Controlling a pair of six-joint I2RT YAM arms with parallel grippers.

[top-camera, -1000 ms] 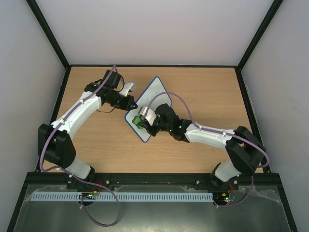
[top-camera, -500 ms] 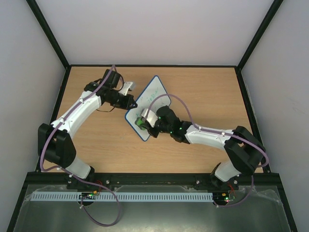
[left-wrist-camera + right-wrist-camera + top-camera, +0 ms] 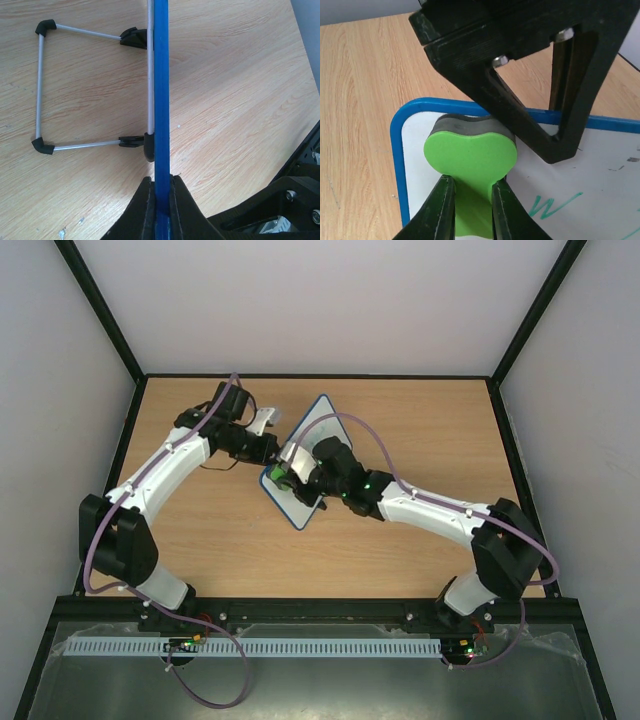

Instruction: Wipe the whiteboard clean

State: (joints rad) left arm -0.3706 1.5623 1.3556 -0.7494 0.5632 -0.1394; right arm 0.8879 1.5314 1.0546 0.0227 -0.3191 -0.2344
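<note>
Two arms met over the whiteboard, which showed cornerwise against the wooden table, a little left of centre. It did not lie flat; whether it was propped or held up by the left gripper could not be told.

1. Left gripper: reached in from the left. Wrist view looked straight along the thin blue frame, with both black fingers pinched against it, one on each side. Clamped on the board's edge.

2. Right gripper: reached across from the right. Fingers closed on the narrow waist of a green eraser, which was heart-shaped from above, with a dark grey layer along its far rim.

3. Eraser position: over the white surface just inside a rounded corner of the frame, at the board's left end, near where the left gripper held it. It appeared to rest on the surface; contact could not be confirmed.

4. Green handwriting was visible on the board beside the eraser, including a stroke like a "W". A few small dark flecks showed further right.

5. A wire stand of thin grey rod with black corner caps was joined to the board by two black clips. It showed in the left wrist view only.
</note>
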